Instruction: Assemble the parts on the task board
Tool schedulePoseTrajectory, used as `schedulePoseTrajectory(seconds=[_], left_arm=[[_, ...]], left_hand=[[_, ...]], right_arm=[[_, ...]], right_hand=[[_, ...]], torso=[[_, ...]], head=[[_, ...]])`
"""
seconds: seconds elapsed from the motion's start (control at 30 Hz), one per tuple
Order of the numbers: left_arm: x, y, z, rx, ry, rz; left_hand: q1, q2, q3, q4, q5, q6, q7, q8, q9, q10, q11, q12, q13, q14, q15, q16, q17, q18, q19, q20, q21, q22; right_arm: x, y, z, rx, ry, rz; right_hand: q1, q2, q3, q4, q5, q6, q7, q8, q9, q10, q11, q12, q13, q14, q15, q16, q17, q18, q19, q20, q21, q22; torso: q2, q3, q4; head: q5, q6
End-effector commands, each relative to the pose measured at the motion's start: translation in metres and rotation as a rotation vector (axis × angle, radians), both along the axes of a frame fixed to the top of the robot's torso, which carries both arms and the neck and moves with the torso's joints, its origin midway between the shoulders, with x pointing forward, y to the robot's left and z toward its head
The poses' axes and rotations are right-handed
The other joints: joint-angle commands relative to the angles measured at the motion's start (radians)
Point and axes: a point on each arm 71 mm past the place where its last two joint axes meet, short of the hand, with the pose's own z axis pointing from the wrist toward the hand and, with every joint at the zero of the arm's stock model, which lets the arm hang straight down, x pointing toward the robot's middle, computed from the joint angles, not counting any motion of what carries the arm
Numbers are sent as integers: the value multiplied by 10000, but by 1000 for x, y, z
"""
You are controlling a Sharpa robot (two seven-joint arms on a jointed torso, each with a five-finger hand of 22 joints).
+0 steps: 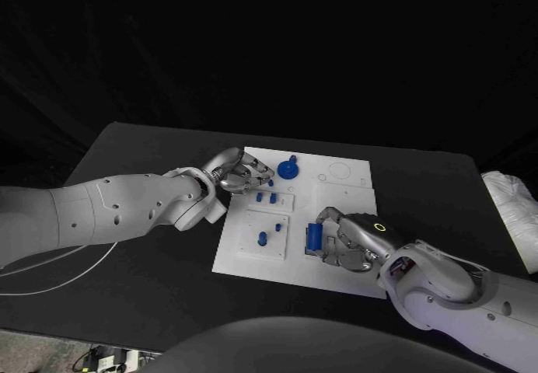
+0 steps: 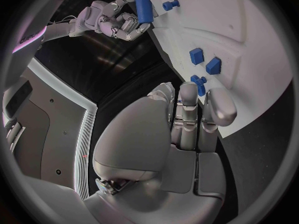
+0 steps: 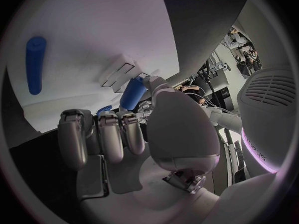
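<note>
table: black top, matte, sits under everything
cables: couple of thin white ones trailing over the table's left edge
white bundle: crumpled cloth or plastic thing at the table's right edge, can't tell which
floor stuff: some plugs or connectors down by the near left corner, too small to tell

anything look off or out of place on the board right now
Nothing stands out. The task board lies flat on the table, blue parts sit on it, and the right robot hand holds a blue cylinder over it.
</note>
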Motion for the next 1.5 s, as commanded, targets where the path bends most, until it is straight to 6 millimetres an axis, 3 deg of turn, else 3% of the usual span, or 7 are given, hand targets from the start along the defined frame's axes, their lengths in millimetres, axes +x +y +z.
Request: schedulePoseTrajectory(seconds=[0.03, 0.47, 0.87, 1.33, 1.5], left_arm=[[0, -2, 0, -96, 64, -145], [-1, -1, 0, -81, 78, -113], [-1, -1, 0, -76, 80, -103], [-1, -1, -1, -73, 133, -124], [-1, -1, -1, -71, 141, -123]], left_hand=[[-28, 28, 36, 0, 59, -10, 33, 33, 12, -14, 67, 49, -14, 0, 45, 64, 8, 57, 4, 61, -29, 1396], [-37, 32, 37, 2, 62, -11, 35, 33, 12, -13, 70, 49, -14, -4, 49, 62, 0, 58, 0, 65, -39, 1393], [-54, 36, 38, 1, 65, -18, 37, 31, 11, -13, 74, 48, -15, -7, 56, 63, -5, 60, -3, 72, -47, 1391], [-61, 41, 39, 4, 67, -20, 39, 30, 11, -13, 76, 48, -15, -12, 57, 59, -16, 60, -3, 74, -48, 1391], [-76, 50, 41, 6, 69, -22, 40, 31, 11, -12, 79, 48, -15, -13, 62, 62, -15, 58, 2, 79, -35, 1395]], right_arm=[[0, -1, 5, 828, -179, 6], [-5, -6, 4, 1197, 495, 91], [-7, -6, -4, 663, 1324, 309], [-5, -8, -11, 36, 1781, 284], [-5, -9, -13, -120, 1874, 241]], right_hand=[[-276, 253, 110, 157, 71, 768, 125, -108, 33, 1041, -109, 38, 2635, 1060, -99, 35, 2635, -36, 482, -94, 66, 2291], [-759, 277, 255, 444, 252, 1133, 89, -859, -216, 1041, -154, 38, 2635, 1060, -149, 35, 2635, -21, 438, -157, 12, 2269], [-842, 389, 480, 415, 418, 1396, 111, -1376, -376, 1041, -131, 38, 2635, 1060, -125, 35, 2635, 15, 336, -132, -119, 2220], [-686, 336, 654, 260, 343, 1478, 138, -1808, -495, 1041, -114, 38, 2635, 1060, -111, 35, 2635, 59, 219, -119, -273, 2162], [-710, 322, 703, 245, 264, 1350, 194, -2164, -605, 1041, -69, 38, 2635, 1060, -71, 35, 2635, 87, 138, -89, -379, 2123]], torso=[[-2, 1, -7], [4, -11, -2], [7, -6, -2], [2, -2, 4], [7, -1, 3]], head=[[30, -1], [6, -1], [-14, -1], [-9, -1], [2, -1]])
